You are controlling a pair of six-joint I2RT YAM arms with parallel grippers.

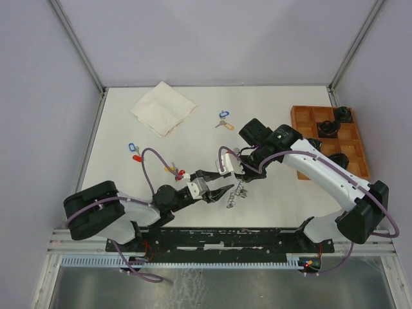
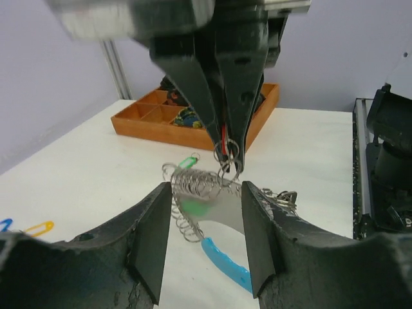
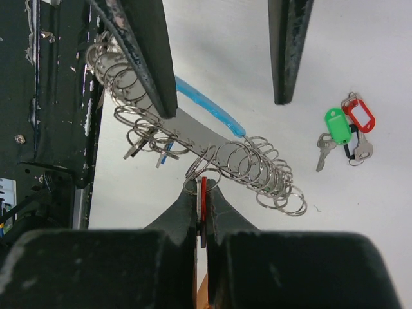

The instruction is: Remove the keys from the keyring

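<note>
the right gripper is pinched shut on a thin red plastic tag that links into the keyring. the keyring is a large silvery loop of coiled wire rings joined to a curved light-blue band, and it hangs between the arms near the front edge of the white table. the left gripper stands wide, fingers either side of the loop, not gripping it. done well, the left claw closes on the loop first, then the right draws the tag off. the tag's key is hidden, and the coil's opening cannot be made out.
</note>
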